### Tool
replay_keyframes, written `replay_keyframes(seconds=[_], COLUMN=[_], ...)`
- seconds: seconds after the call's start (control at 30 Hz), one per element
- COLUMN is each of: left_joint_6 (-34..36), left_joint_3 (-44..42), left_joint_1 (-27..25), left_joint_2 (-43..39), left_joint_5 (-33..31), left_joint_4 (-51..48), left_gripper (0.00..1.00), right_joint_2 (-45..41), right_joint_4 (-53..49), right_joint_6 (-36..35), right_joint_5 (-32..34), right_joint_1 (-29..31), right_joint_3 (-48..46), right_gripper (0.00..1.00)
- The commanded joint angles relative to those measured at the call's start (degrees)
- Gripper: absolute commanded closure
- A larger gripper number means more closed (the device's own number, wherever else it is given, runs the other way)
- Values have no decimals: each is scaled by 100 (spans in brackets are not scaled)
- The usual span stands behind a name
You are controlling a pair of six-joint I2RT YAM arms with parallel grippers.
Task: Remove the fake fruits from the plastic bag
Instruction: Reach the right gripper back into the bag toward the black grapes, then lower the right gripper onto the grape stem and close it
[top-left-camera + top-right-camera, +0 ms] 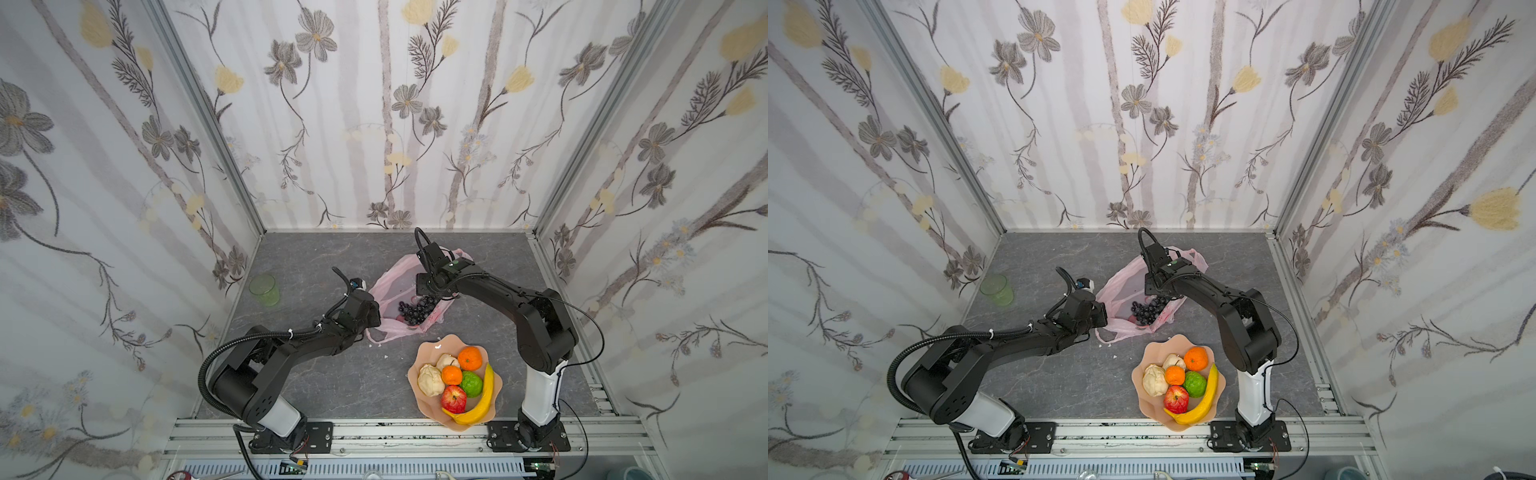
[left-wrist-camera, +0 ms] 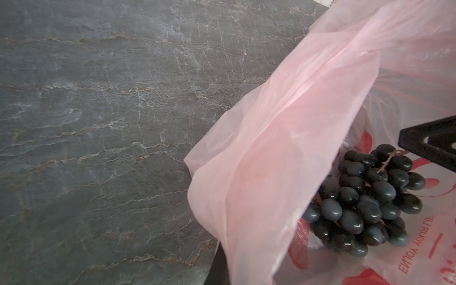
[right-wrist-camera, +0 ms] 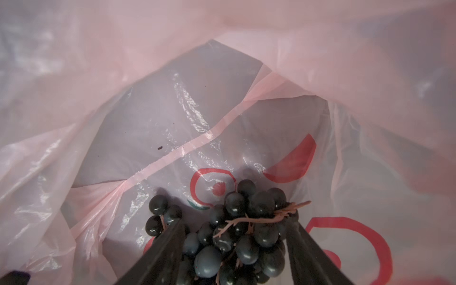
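The pink plastic bag [image 1: 390, 286] [image 1: 1121, 286] lies open at mid-table. Inside it rests a dark purple grape bunch [image 1: 413, 311] [image 3: 237, 241]. My left gripper [image 1: 372, 316] is shut on the bag's near edge; in the left wrist view the film [image 2: 271, 160] rises over the jaws and hides them. My right gripper [image 3: 237, 219] is inside the bag, open, with a finger on each side of the bunch. The other fake fruits lie on a peach plate [image 1: 432, 347]: banana [image 1: 482, 399], apple [image 1: 454, 398], two oranges [image 1: 469, 358], a green fruit [image 1: 471, 383] and two cream-white, garlic-like bulbs.
A green translucent cup [image 1: 264, 289] stands at the left edge of the grey table, near the side wall. Flowered walls close in three sides. The plate sits at the front, close to the right arm's base [image 1: 536, 415] and the aluminium rail.
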Motion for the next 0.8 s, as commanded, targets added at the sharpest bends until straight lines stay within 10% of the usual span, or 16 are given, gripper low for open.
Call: replay_keyframes(seconds=[0.0, 0.77], left_joint_6=[-11, 2], left_joint_3=[2, -5], left_joint_1=[6, 10], left_joint_2=[-2, -24], left_joint_5=[-40, -72], left_joint_4=[106, 106], left_gripper=[92, 92], right_joint_2=[141, 223], right_joint_4=[22, 72], right_joint_6=[-61, -70], right_joint_5=[198, 346], right_joint_1=[-15, -29], right_joint_3=[60, -67], right_gripper=[32, 52])
